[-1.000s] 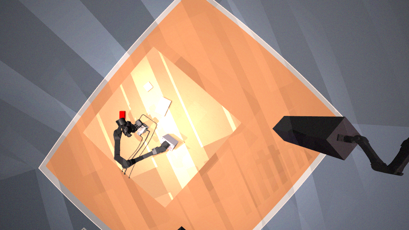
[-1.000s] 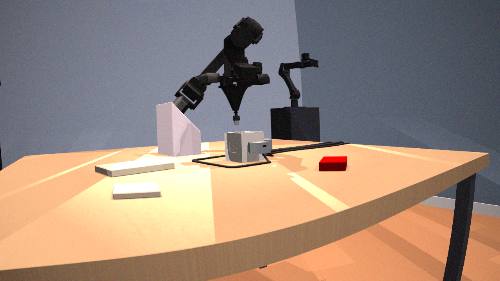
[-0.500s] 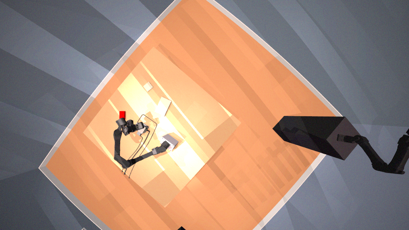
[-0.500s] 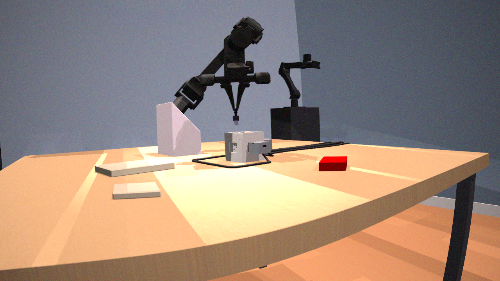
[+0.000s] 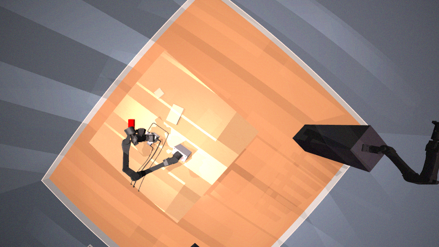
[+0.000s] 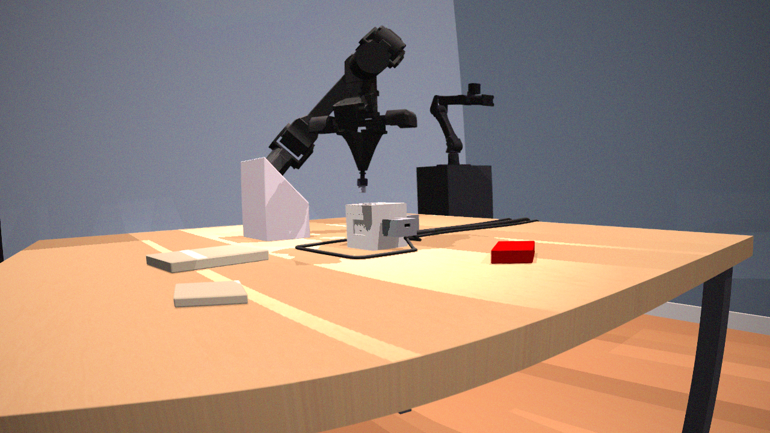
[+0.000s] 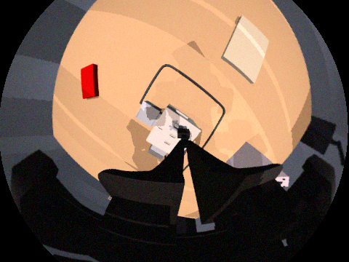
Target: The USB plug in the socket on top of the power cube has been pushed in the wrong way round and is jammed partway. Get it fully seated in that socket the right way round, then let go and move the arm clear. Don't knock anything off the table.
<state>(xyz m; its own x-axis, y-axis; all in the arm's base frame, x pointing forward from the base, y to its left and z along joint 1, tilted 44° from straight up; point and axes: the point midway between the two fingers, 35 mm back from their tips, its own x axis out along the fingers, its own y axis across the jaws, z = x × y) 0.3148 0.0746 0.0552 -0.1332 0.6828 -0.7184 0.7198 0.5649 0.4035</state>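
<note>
The white power cube (image 6: 371, 228) (image 7: 160, 136) stands on the table with its slotted top face up. My gripper (image 6: 362, 173) (image 7: 185, 143) points straight down above it and is shut on the USB plug (image 6: 362, 182) (image 7: 182, 132). The plug has a black body, and its metal tip (image 6: 363, 189) points down. A gap shows between this tip and the cube's top in the exterior view, so the plug is out of the socket. In the wrist view the plug hides part of the cube's top near one corner. Which way round the plug faces cannot be told.
Grey plug blocks (image 6: 400, 227) (image 7: 148, 113) stick out from the cube's sides. A black cable (image 6: 355, 257) (image 7: 196, 84) loops around it. A red block (image 5: 131, 123) (image 6: 512, 252) (image 7: 89, 81), a large pale slab (image 5: 175, 114) (image 6: 210, 258) (image 7: 247, 49) and a small one (image 5: 158, 93) (image 6: 210, 293) lie on the table.
</note>
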